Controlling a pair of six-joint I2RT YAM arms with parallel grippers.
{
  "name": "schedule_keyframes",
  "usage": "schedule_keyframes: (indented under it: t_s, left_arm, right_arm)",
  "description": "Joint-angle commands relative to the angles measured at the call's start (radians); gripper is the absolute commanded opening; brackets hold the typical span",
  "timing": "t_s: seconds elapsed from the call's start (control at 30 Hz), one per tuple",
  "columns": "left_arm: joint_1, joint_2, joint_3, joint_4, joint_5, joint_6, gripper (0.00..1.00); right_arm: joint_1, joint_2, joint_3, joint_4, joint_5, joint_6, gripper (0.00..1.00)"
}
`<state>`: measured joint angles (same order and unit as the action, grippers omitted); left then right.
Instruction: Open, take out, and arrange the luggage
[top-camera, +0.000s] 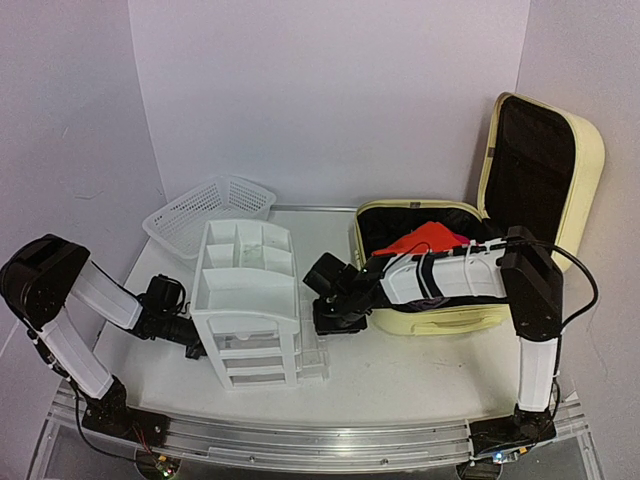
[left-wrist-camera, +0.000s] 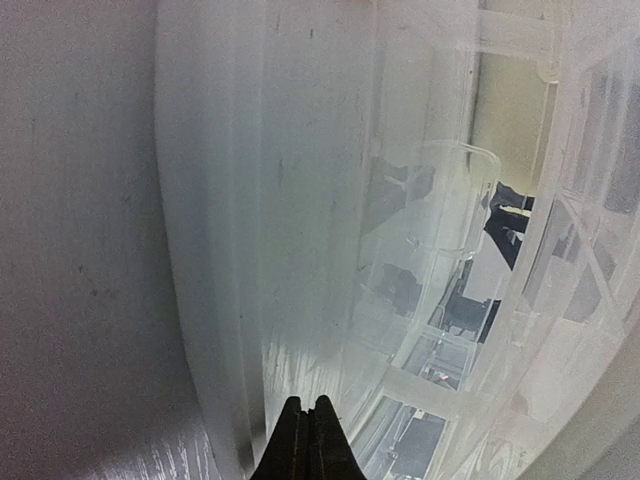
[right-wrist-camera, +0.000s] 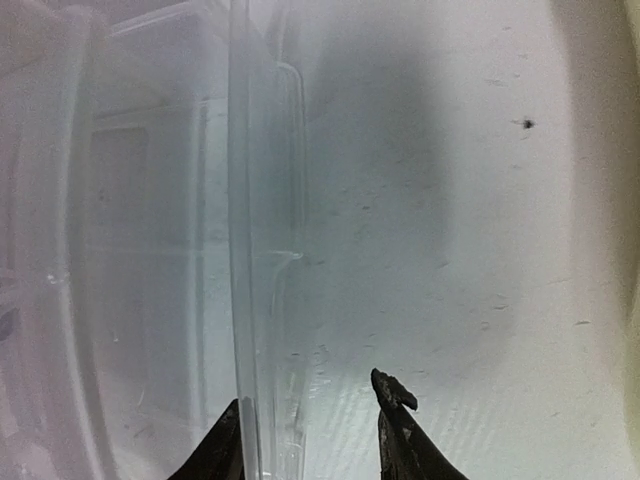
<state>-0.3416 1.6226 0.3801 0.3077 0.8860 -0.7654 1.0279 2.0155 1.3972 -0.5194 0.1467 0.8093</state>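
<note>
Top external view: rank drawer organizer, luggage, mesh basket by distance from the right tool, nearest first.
1. drawer organizer: directly left of the right tool, which sits at its drawer.
2. luggage: just to the tool's right.
3. mesh basket: back left, behind the organizer.

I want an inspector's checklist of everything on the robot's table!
Surface: white table.
Job's things: luggage open, lid upright, red item inside.
Clutter: mesh basket at back left; drawer organizer in the middle, clear drawer sticking out.
Grippers: left gripper shut, against the organizer; right gripper open around the clear drawer's edge.
Cables: black cable loops off the right arm.
Surroundings: plain pale walls.
</note>
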Motion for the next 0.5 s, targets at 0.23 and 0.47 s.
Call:
schedule_keyframes:
  t_s: [0.23, 0.47]
  left_arm:
    - [0.000, -0.037, -0.010, 0.025, -0.065, -0.004, 0.06]
    - [0.017, -0.101, -0.017, -0.034, -0.107, 0.012, 0.12]
  right_arm:
    - [-0.003, -0.115, -0.059, -0.075, 0.134, 0.019, 0.42]
    - [0.003, -0.245, -0.017, -0.116, 0.072, -0.118, 0.53]
